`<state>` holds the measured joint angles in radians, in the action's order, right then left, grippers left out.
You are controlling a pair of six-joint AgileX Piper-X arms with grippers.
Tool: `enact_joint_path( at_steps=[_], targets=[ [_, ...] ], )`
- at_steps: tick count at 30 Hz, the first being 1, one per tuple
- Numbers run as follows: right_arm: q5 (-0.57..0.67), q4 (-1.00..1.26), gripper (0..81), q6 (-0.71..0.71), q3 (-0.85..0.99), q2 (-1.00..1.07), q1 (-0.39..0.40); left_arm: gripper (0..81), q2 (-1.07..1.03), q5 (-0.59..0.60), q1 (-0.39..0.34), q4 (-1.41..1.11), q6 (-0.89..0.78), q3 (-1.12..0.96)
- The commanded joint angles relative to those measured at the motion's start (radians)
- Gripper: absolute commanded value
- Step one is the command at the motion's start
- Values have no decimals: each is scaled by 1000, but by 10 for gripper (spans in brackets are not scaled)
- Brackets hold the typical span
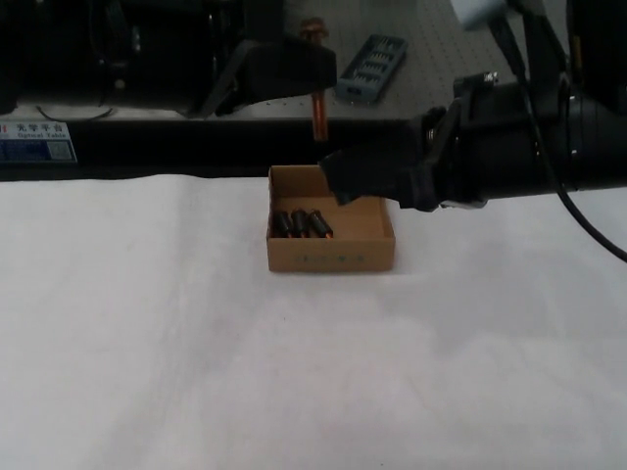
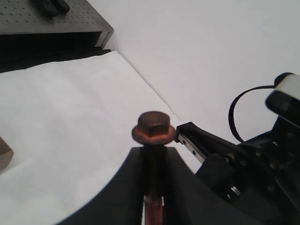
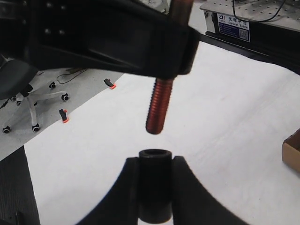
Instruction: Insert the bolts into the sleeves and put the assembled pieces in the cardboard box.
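In the high view, the left gripper (image 1: 312, 73) sits at upper centre of the frame, above the dark far edge of the white-covered bench (image 1: 147, 343). Its fingers are closed on a copper-coloured bolt (image 1: 317, 117), which stands upright with its head on top and its threaded shank hanging below the fingers. The left wrist view shows the hexagonal flanged head (image 2: 153, 127) resting just above the two fingers (image 2: 129, 187), which clamp the shank between them.

Just below, at the centre of the frame, the cardboard box (image 1: 331, 258) stands open on the bench. Three dark assembled pieces (image 1: 302, 223) lie side by side in its left half.

The right gripper (image 1: 338, 181) comes in from the right of the frame over the box's far edge. In the right wrist view its fingers grip a black sleeve (image 3: 155, 187) held upright, open end up. The bolt's threaded tip (image 3: 158, 108) hangs just above that opening, not touching it.
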<state>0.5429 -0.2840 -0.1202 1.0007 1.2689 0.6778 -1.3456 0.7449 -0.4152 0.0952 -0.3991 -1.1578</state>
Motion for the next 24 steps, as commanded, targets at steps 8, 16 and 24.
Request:
enact_joint_path(
  at_steps=[8, 16, 24],
  targets=[
    [5, 43, 25, 1, 3, 0, 0, 6, 15, 23, 1, -23, -12, -4],
    [5, 64, 25, 1, 3, 0, 0, 6, 15, 23, 1, -23, -12, -4],
    [5, 76, 25, -21, 3, 0, 0, 6, 15, 27, 1, -23, -12, -4]
  ],
)
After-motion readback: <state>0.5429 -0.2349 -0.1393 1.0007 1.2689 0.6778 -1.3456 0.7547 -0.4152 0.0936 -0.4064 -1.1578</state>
